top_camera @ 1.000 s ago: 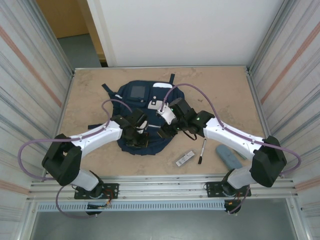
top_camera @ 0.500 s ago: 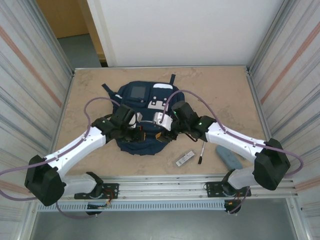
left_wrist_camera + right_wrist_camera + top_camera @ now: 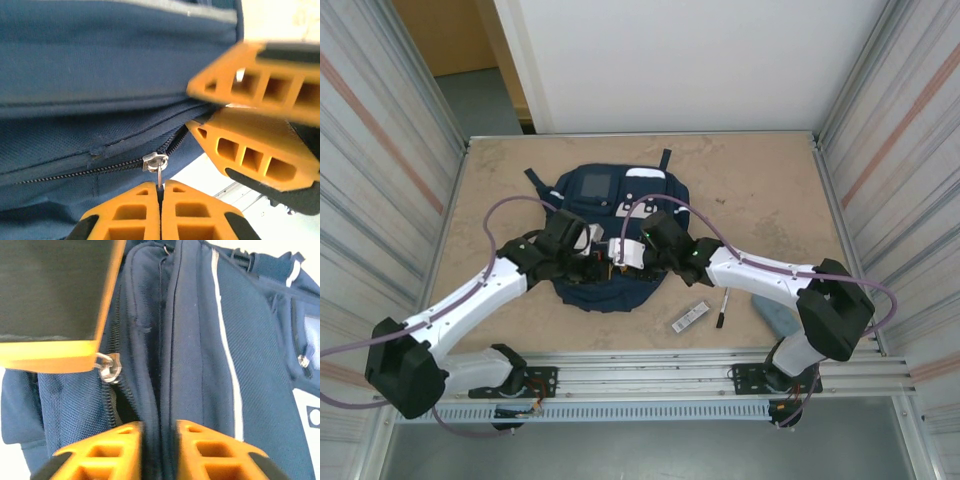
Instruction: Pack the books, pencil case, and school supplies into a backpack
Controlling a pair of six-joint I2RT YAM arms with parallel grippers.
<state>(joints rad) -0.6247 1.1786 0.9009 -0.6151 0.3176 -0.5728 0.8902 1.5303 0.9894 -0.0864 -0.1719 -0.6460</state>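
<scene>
We see the backpack (image 3: 605, 295) lying flat on the table (image 3: 760, 190), left of the middle, with its square grey panel at the far end; both arms reach in over its near half and meet there.

The left gripper (image 3: 161, 186) has its fingers pressed tight together on the small metal zip pull (image 3: 156, 161); the ring of the pull stands pinched between the two orange tips. In the left wrist view, the zip teeth to the left of the slider are meshed, and to its right the two sides part.

The right gripper (image 3: 160, 432) is closed on a fold of the backpack's navy fabric just beside the zip; the cloth fills the narrow gap between its fingers. In the left wrist view these fingers sit just right of the zip pull, one above the seam and one below it.

The remaining things lie on the bare table to the right of the backpack, toward the near edge; the white-and-black bar (image 3: 691, 317) is nearest the bag, the black pen (image 3: 722, 308) is just right of it, and the grey-blue pencil case (image 3: 772, 312) is further right, partly covered by the right arm.
</scene>
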